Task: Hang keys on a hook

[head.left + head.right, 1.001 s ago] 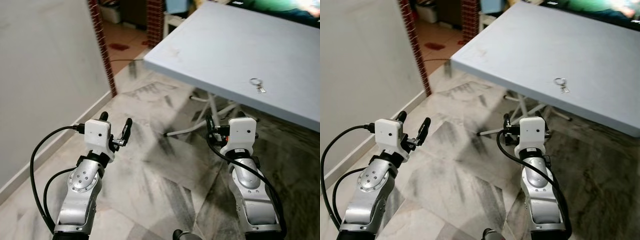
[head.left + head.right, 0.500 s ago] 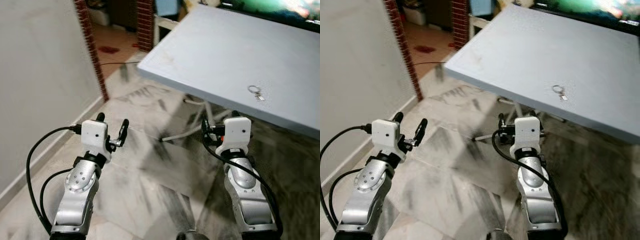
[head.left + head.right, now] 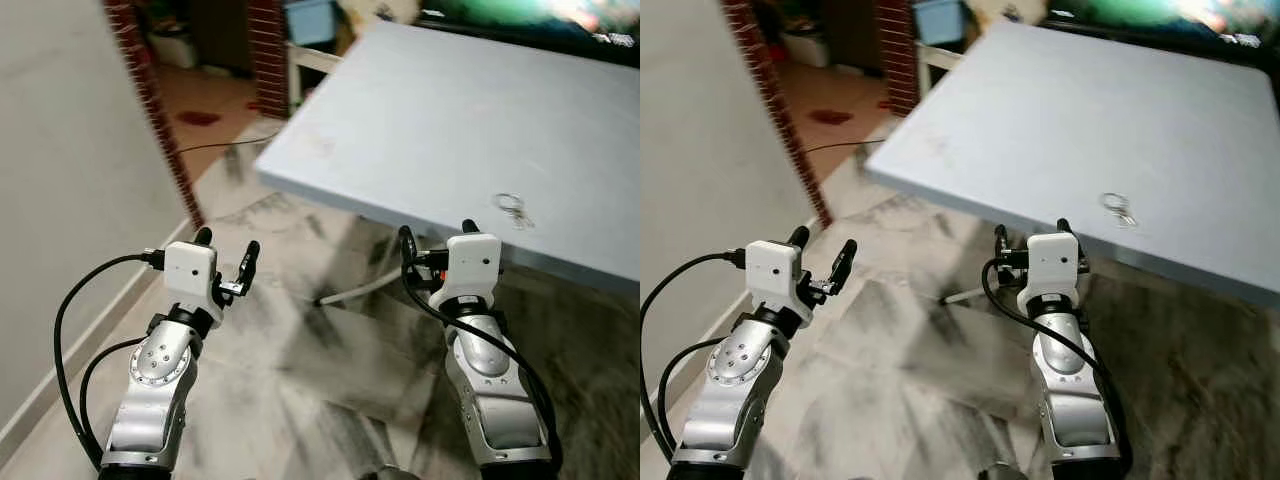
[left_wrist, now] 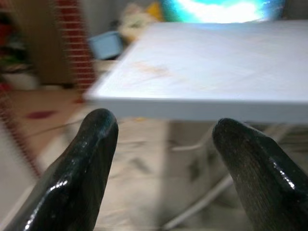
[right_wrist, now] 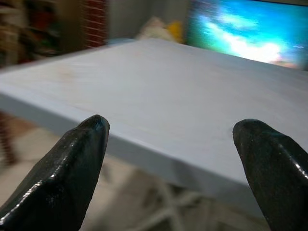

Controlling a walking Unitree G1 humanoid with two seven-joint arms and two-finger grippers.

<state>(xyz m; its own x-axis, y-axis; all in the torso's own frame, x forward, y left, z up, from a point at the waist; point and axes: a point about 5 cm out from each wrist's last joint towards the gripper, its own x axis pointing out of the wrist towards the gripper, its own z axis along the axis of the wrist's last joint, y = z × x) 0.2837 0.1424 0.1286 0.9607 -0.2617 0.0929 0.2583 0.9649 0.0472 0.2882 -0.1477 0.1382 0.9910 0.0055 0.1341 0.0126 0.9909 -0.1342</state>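
The keys lie on the grey desk near its front edge. Both the left gripper and right gripper are wide open and empty, below that edge.

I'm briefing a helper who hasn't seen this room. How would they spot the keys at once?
Find the big pale blue-grey table ahead of the robot. Near its front edge, just beyond the right gripper, lie the keys: a small silver ring with a key attached, the one small metal thing seen on that top.
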